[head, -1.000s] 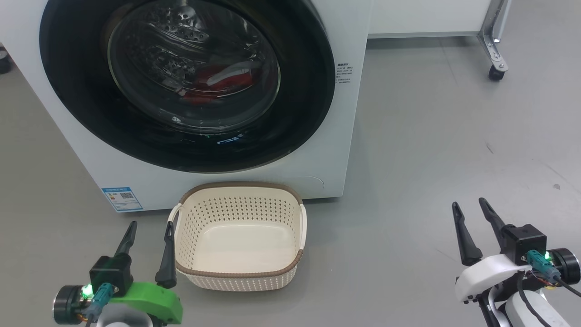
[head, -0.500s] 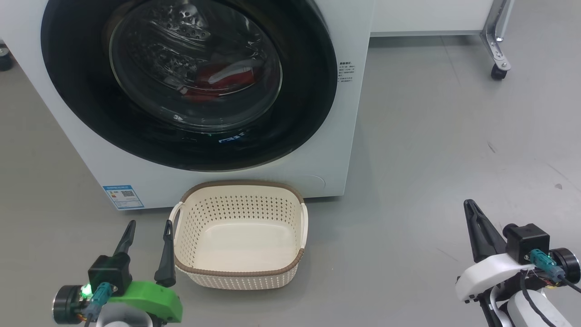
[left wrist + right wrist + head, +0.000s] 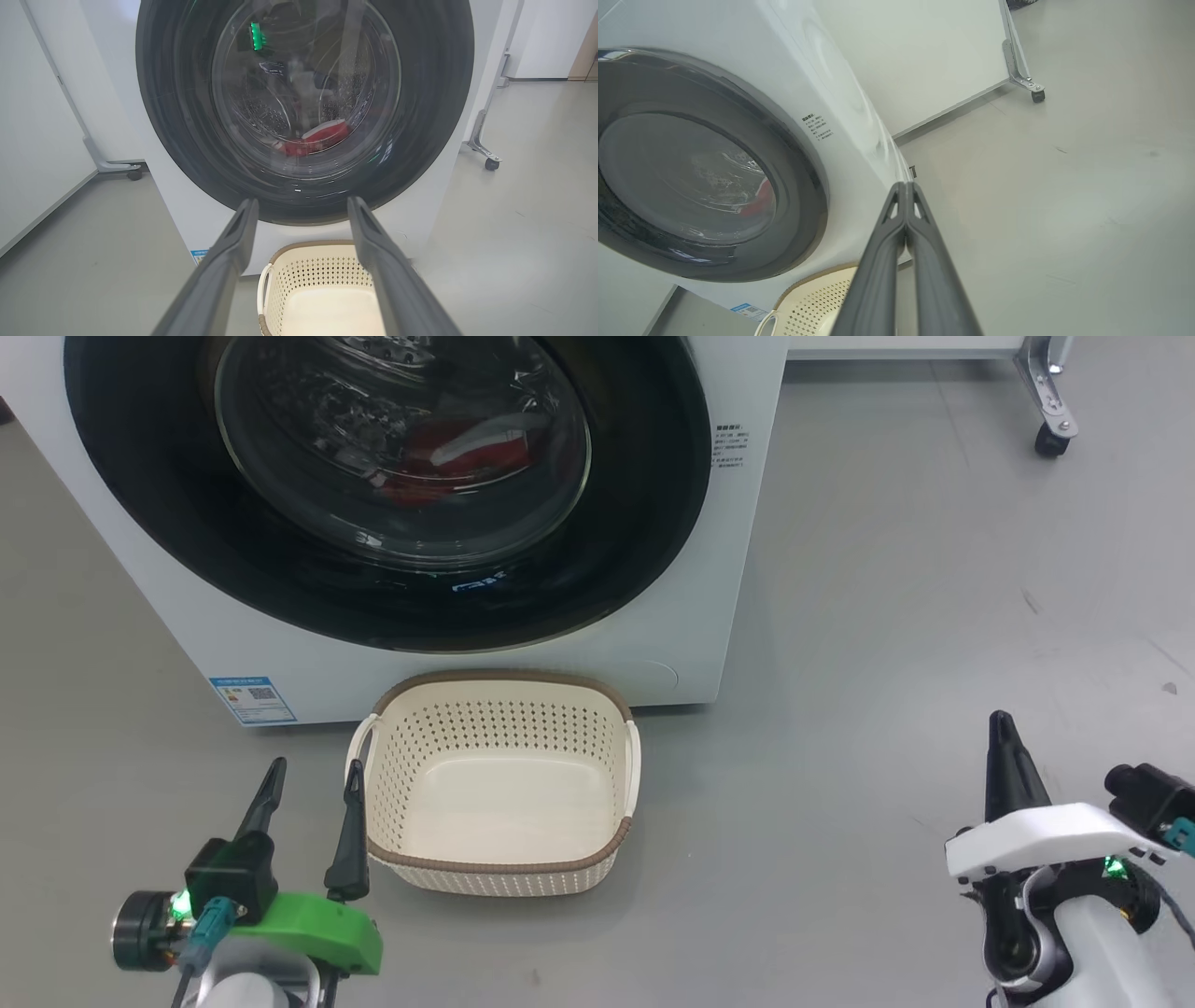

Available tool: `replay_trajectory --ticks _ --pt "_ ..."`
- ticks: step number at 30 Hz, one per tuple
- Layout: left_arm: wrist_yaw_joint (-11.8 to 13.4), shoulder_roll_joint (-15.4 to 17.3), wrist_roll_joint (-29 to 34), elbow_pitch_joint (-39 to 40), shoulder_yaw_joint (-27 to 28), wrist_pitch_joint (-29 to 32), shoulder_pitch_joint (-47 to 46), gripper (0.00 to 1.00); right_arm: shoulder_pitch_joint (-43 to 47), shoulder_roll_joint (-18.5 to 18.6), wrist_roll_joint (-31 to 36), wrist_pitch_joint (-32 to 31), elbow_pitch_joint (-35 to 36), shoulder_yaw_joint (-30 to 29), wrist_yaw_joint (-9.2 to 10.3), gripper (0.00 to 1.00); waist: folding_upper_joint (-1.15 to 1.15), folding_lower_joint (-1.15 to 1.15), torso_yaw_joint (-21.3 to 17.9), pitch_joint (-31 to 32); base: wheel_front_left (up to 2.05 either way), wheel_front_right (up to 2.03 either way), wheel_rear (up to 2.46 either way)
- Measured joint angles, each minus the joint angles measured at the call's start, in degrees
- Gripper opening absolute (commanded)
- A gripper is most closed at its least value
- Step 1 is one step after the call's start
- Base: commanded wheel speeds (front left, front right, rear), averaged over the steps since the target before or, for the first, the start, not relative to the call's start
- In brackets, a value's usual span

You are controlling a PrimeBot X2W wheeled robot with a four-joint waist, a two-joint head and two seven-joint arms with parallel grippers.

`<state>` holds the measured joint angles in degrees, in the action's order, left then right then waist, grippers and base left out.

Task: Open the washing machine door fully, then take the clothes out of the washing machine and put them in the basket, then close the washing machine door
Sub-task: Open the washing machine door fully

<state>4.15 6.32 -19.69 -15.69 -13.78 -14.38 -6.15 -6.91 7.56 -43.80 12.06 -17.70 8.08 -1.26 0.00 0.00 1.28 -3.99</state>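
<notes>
**Head view.** The basket [image 3: 504, 677] stands empty on the floor, just in front of the washer [image 3: 695, 616] and below its door [image 3: 392, 523]. The door is closed. The clothes [image 3: 467, 443] show red through the glass, above and behind the basket, inside the machine. The left gripper [image 3: 316, 765] hangs just left of the basket, fingers apart and empty. The right gripper [image 3: 1004, 747] is well to the right of the basket, fingers together and gripping nothing. A second ago those fingers stood apart. The wider shift of the scene is the camera's own.

**Left wrist view.** The spread fingers frame the basket's far rim and the door's lower edge above it.

**Right wrist view.** The fingers are pressed flat together and point past the washer's right front edge, above the basket.

**Assessment.** Nothing has been handled and the door-opening step has not begun. The closed right fingers probably make a single tip for prying or hooking the door edge.
</notes>
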Motion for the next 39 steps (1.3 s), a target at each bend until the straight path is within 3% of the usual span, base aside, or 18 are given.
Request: replay_trajectory --ticks 5,9,19,26,39 --pt "-0.42 -0.20 0.15 1.18 0.04 -0.03 -1.46 1.00 -2.54 -1.62 -7.51 -3.01 -0.03 -3.09 -2.31 0.00 0.00 0.00 0.33 -1.72 0.00 0.00 0.00" --pt "-0.47 -0.32 0.75 1.93 0.12 -0.05 -2.70 1.00 -6.15 -4.24 -17.41 -7.03 -0.22 -6.30 -3.74 0.00 0.00 0.00 0.72 -3.71 0.00 0.00 0.00" --pt "-1.49 -1.19 1.72 3.94 -0.25 -0.07 -6.16 1.00 -18.18 -3.92 -34.48 -18.63 -0.69 -11.23 -3.88 0.00 0.00 0.00 2.01 -9.60 0.00 0.00 0.00" --pt "-2.07 -2.07 2.76 5.31 -0.87 -0.07 -9.26 1.00 -26.94 -2.80 -38.80 -24.71 -0.35 -12.50 -1.87 0.00 0.00 0.00 3.56 -14.29 0.00 0.00 0.00" --pt "-2.96 -3.65 3.66 7.35 -1.21 -0.07 -14.62 1.00 -41.81 2.54 -39.50 -33.11 0.53 -10.76 2.55 0.00 0.00 0.01 7.61 -22.74 0.00 0.00 0.00"
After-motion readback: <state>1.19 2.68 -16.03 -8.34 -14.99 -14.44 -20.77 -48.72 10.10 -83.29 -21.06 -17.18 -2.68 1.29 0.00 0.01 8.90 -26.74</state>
